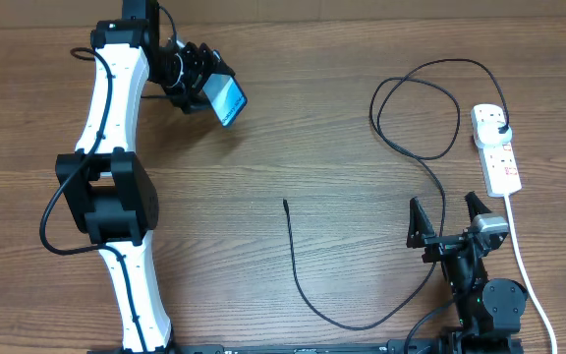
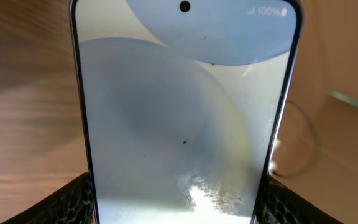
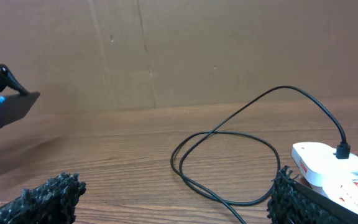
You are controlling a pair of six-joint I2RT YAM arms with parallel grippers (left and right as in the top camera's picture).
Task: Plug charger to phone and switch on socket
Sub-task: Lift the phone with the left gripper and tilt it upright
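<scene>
Phone (image 1: 227, 99) position: far left of socket (image 1: 500, 165), lifted off surface (image 1: 322, 128), clamped across its sides in left tool (image 1: 204, 85). Charger (image 1: 500, 127) plug seated at far end of socket; connector tip (image 1: 286, 205) loose, well left of socket. Right tool (image 1: 449, 218): jaws fully spread, empty, just beside near end of socket. Recommended: pinch cable close behind tip, align squarely with phone port before pushing, hold phone steady.
</scene>
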